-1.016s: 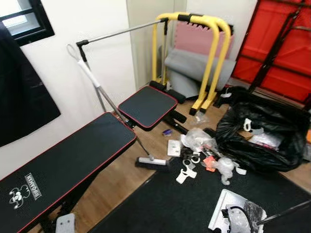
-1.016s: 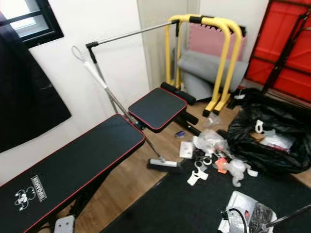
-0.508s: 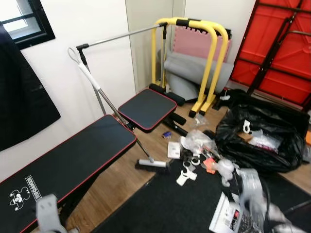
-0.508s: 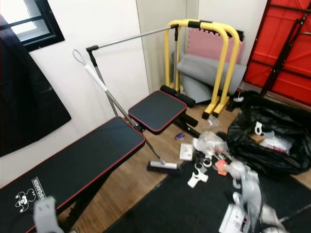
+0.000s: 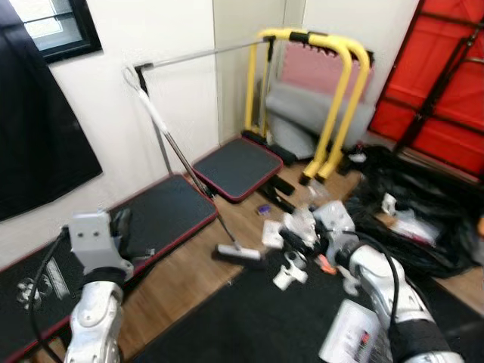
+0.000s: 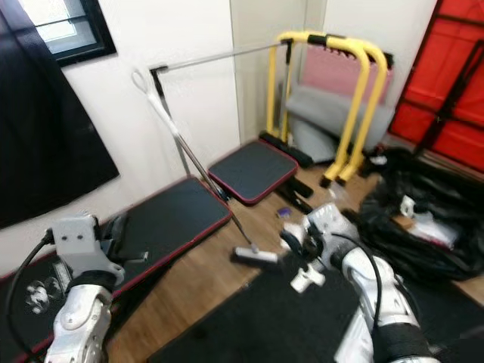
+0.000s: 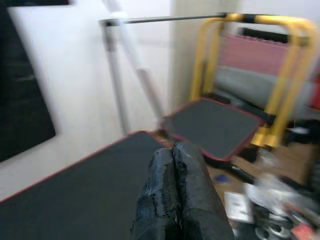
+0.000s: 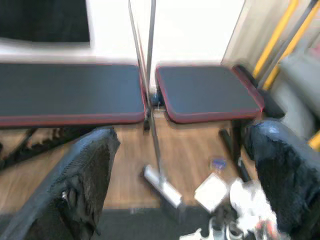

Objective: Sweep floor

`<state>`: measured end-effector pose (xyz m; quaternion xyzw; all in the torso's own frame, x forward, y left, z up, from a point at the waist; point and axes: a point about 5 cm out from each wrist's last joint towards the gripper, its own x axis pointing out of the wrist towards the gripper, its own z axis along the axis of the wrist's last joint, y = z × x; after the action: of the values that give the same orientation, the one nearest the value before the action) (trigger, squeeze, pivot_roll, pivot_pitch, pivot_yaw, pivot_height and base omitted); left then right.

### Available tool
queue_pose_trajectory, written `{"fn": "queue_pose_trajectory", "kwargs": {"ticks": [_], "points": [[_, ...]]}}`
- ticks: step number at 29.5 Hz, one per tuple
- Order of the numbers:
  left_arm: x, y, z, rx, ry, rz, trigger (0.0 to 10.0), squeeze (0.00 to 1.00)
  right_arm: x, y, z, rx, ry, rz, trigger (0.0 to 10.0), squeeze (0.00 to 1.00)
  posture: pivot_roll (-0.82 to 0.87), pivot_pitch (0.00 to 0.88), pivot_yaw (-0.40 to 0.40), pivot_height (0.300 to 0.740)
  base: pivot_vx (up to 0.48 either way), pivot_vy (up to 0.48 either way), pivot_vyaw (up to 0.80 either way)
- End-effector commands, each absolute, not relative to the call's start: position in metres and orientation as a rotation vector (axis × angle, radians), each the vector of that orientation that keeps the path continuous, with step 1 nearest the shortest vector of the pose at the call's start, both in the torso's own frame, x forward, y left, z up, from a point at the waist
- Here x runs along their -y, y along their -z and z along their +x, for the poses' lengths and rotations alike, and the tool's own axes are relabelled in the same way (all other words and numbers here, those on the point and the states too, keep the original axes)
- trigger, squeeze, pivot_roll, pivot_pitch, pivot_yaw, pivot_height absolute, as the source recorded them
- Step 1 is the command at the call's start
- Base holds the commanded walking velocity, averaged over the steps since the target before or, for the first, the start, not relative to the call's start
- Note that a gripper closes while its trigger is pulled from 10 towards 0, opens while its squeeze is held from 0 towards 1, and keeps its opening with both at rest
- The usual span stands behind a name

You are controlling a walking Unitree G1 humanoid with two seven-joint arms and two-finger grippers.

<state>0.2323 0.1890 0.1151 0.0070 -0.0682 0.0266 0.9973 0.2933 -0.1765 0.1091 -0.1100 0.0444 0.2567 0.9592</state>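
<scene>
Both arms raised; left gripper [image 7: 175, 195] pinched together, empty; right gripper [image 8: 180, 175] spread wide toward broom [image 5: 238, 253]

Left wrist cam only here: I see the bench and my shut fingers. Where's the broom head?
Observer: The broom head lies on the wood floor just past the bench, at the edge of the black mat.
Operator: Right gripper state?
Observer: The right gripper is open and empty, pointed toward the broom handle.
Operator: Where's the trash?
Observer: Loose litter lies to the right of the broom head, beside the black bag.
</scene>
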Motion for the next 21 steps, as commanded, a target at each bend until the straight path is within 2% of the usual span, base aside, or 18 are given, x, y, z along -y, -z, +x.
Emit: {"fn": "queue_pose_trajectory", "kwargs": {"ticks": [1,5,10,15,21], "points": [[-0.173,-0.117,0.225,0.166,-0.022,0.059,10.0,0.00,0.155,-0.117,0.282,-0.057,-0.560,-0.194,10.0,0.00,-0.10,0.000,-0.023,0.740,0.000,0.000,0.00],[-0.159,-0.108,0.215,0.131,0.070,0.045,10.0,0.00,0.137,-0.117,0.271,-0.040,-0.587,-0.159,10.0,0.00,-0.10,0.000,-0.022,0.740,0.000,0.000,0.00],[-0.157,-0.108,0.216,0.109,0.096,0.020,10.0,0.00,0.131,-0.115,0.271,-0.035,-0.618,-0.165,10.0,0.00,-0.09,0.000,-0.025,0.740,0.000,0.000,0.00],[-0.154,-0.114,0.219,0.057,0.078,0.095,10.0,0.00,0.128,-0.121,0.279,-0.079,-0.593,-0.109,10.0,0.00,-0.08,0.000,-0.030,0.740,0.000,0.000,0.79],[-0.156,-0.114,0.219,0.049,0.053,0.074,10.0,0.00,0.126,-0.126,0.281,-0.083,-0.633,-0.142,10.0,0.00,-0.07,0.000,-0.043,0.740,0.000,0.000,0.79]]}}
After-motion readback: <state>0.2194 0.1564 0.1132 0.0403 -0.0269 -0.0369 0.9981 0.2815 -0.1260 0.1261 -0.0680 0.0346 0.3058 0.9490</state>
